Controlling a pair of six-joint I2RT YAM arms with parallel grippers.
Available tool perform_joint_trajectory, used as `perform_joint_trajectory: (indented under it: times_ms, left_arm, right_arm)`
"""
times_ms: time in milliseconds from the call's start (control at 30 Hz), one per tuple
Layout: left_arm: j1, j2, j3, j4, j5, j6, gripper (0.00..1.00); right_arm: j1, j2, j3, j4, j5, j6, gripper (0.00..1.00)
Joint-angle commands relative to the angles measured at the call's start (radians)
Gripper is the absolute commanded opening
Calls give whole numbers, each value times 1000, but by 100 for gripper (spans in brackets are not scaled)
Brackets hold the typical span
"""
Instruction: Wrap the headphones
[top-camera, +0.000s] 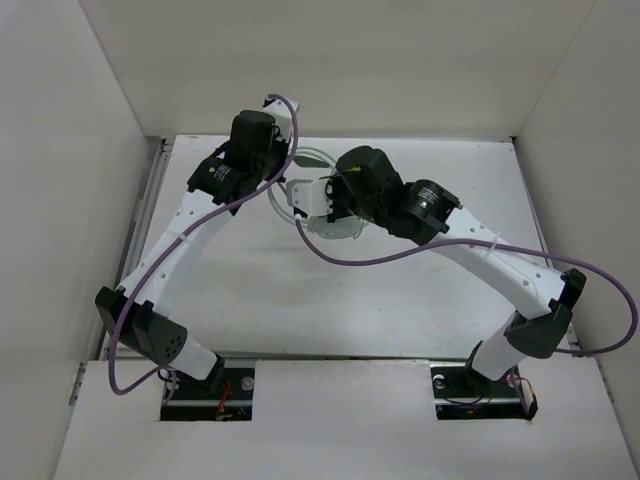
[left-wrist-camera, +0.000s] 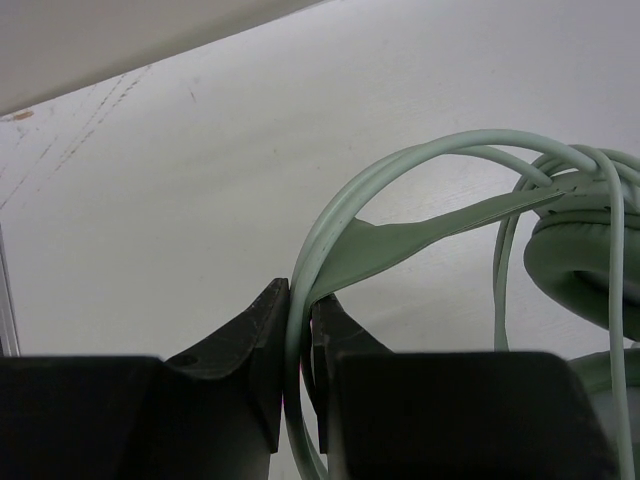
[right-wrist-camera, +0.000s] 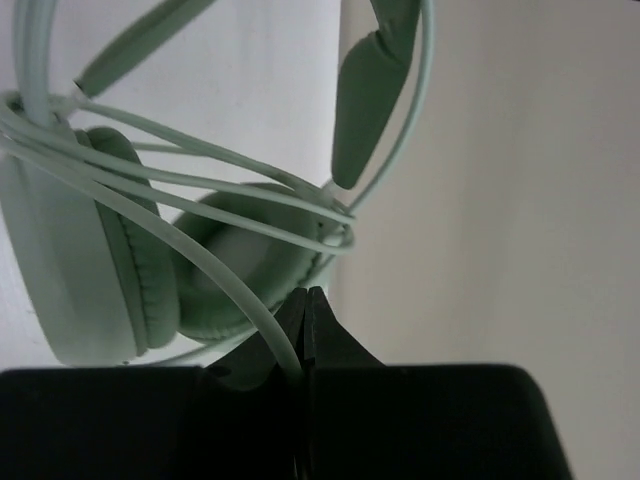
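The pale mint-green headphones are held up above the back middle of the table, between my two grippers. My left gripper is shut on the thin headband, which arches away to the right toward an earcup. My right gripper is shut on the thin green cord, just below the two padded earcups. Several turns of cord run across the earcups. In the top view the left gripper and the right gripper sit close together over the headphones and hide most of them.
White walls enclose the table at the back and both sides. Thick purple arm cables loop over the table near the headphones. A back wall edge shows in the left wrist view.
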Motion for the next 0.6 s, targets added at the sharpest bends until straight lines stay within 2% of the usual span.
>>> perform_joint_trajectory:
  times_ms: [0,167,333,567]
  left_arm:
    - [-7,-66,1,41,-1,-2,0]
    - [-9,-67,15,29,26,-11,0]
    - [-51,-72,30,9,84,-8,0]
    - [-76,-87,22,-16,140,-12,0]
  right_arm:
    - [14,-33,-29,67,124,-156,0]
    - [5,-27,-58,145,141,-202,1]
    - [-42,-26,-78,188,92,-164,9]
    - [-88,-47,-92,135,29,-138,18]
